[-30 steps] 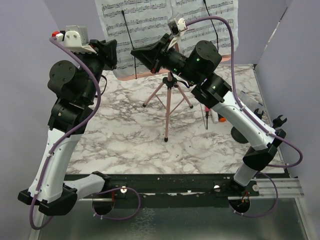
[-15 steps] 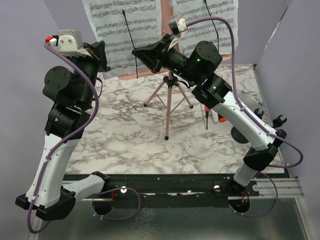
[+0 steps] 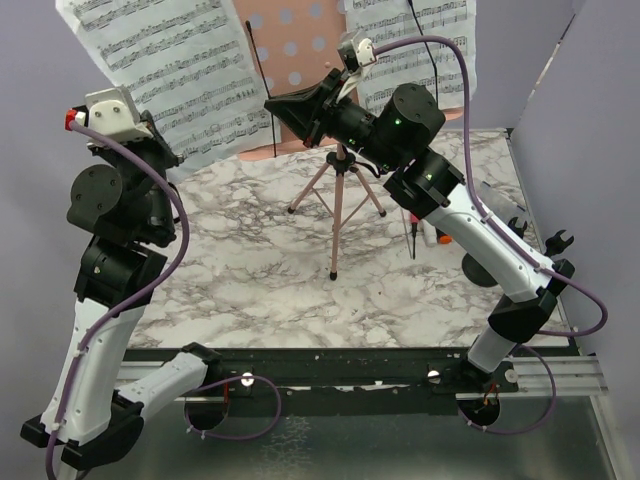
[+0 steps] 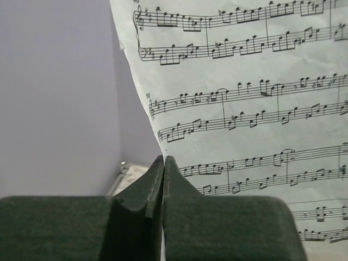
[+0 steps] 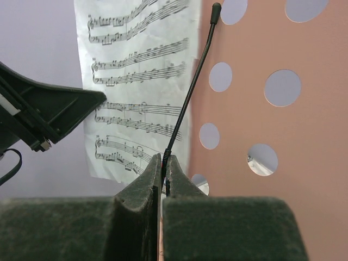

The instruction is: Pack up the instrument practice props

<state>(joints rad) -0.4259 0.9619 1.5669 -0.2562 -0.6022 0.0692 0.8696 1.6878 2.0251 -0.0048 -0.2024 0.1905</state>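
My left gripper is pinched fully closed on the edge of 1 sheet-music page. That page hangs tilted in the air, just left of the pink board. My right gripper is clamped tight on the thin black wire arm in front of the board. The 2nd page sits on the board's right side, and the tripod stands upright on the marble table.

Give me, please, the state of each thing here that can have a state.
left sheet-music page, off the board, tilted
left gripper, shut on the left sheet-music page
right gripper, shut on the black retaining wire
pink music stand, upright, legs spread, left half of board bare
right sheet-music page, on the board behind its wire
red-handled screwdriver, lying on the marble table
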